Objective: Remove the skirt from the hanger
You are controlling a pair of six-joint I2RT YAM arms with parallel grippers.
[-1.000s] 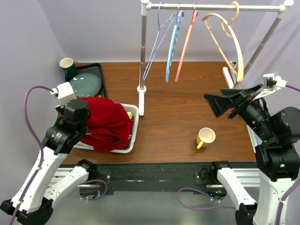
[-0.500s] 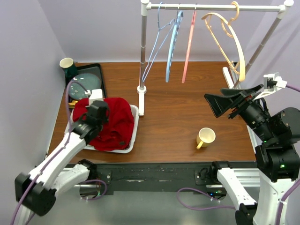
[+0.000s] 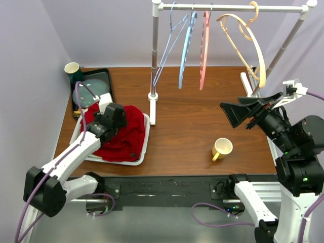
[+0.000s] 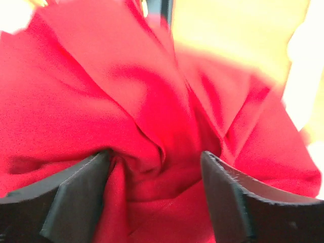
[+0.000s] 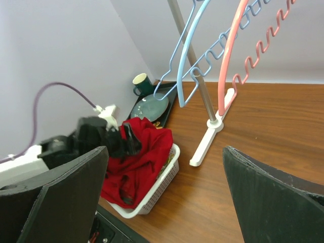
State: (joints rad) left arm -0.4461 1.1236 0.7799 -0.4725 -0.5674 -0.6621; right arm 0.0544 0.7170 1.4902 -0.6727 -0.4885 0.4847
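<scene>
Left claw: down on the red skirt at the left side of the tabletop, fingers apart.
Left claw, wrist view: both fingers spread, their tips sunk in the cloth. A bunched fold of the skirt fills the gap and touches the inner faces. The fingers are not pinched together on the fold.
Right claw: raised above the right side of the tabletop, pointing left, fingers at full spread.
Right claw, wrist view: nothing between the fingers, nothing touched.
Skirt location: crumpled in the white basket, spilling over its far rim. Well apart from the hangers.
Skirt, right wrist view: heaped in the basket, with the left arm's claw on its left part.
Rack: upright post and top rail, foot just right of the basket.
On the rail: wire hanger, blue hanger, pink hanger, cream hanger.
Yellow mug: on the tabletop near the front edge, below the right claw, clear of it.
Dark tray: far left corner, behind the basket, carrying a plate and a green cup.
</scene>
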